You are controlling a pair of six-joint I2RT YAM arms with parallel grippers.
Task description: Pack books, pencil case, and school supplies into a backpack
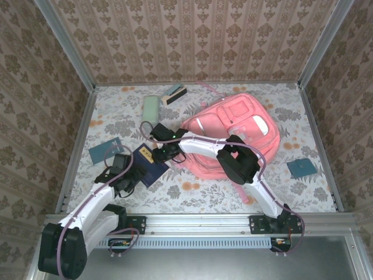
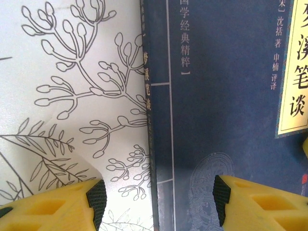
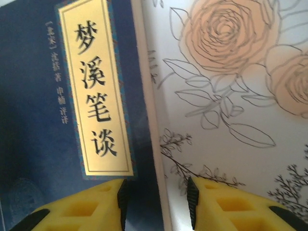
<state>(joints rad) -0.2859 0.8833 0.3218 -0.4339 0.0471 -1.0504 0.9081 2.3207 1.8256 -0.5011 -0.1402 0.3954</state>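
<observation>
Floral cloth covers the surface (image 1: 198,195), which is boxed in by patterned wallpaper. Nearest the bases, the left jaws stand wide open over the spine edge of a dark navy book (image 1: 149,167). In the left wrist view, one yellow finger (image 2: 57,207) hangs over bare cloth and the other over the cover, gripping nothing. The right jaws, on the arm stretched across from the right, are likewise parted astride the book's page edge, with one finger above the yellow title label (image 3: 98,96). Whether any pad touches the book I cannot tell. A teal booklet (image 1: 106,150) lies left of the book, and a second teal booklet (image 1: 302,168) lies well apart on the right. Right of the book, the pink backpack (image 1: 233,131) lies flat. Farther back, the mint-green pencil case (image 1: 152,108) and a stapler-like block (image 1: 175,92) sit near the far wall.
</observation>
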